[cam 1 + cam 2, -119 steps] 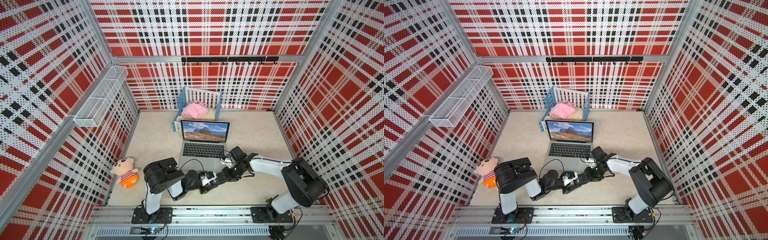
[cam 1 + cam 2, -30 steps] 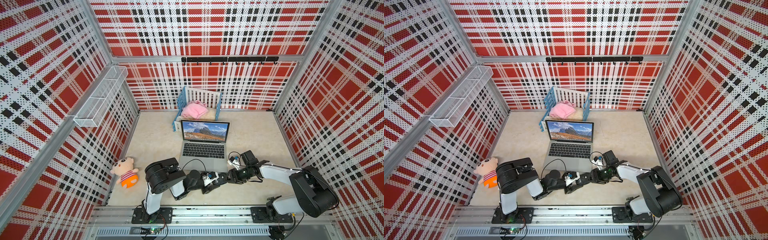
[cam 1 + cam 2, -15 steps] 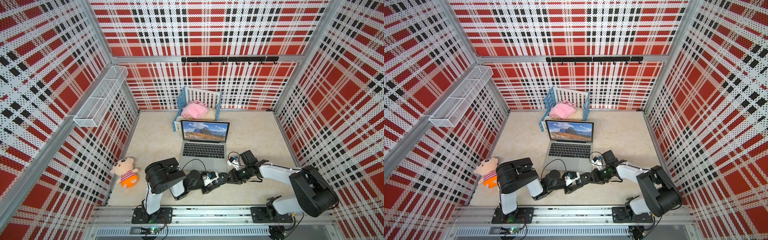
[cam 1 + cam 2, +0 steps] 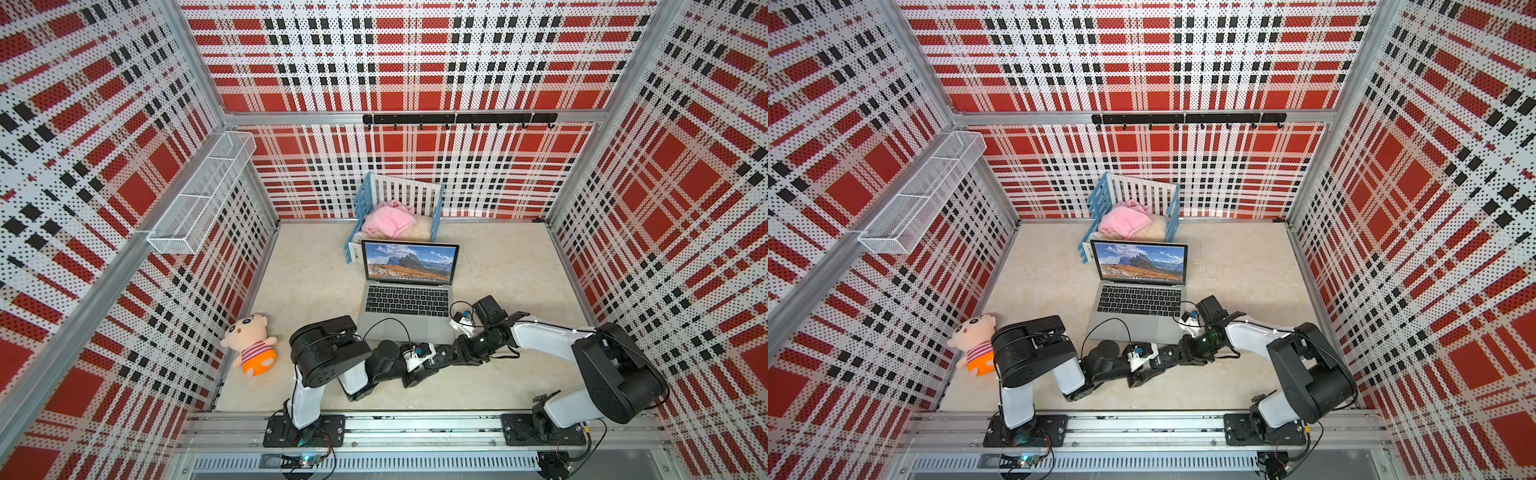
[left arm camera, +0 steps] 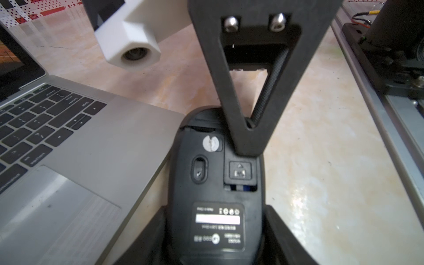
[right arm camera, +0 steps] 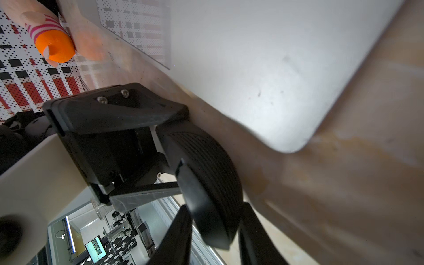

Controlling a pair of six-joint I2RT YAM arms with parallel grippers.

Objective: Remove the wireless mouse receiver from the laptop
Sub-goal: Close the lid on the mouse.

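Two pincers meet on one black oval mouse, belly-up. Left pincer stands half-open, clamping its sides; right pincer stands narrower, straddling its nose, grip unclear. One silver-grey laptop sits at eleven o'clock; tiny black receiver undiscernible.

Black mouse between two dark fingers, silver laptop corner just beside, marbled tabletop

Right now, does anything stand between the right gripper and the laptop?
Yes: the black mouse, clamped in the left gripper, lies between the right gripper's fingers, just short of the laptop's near corner.
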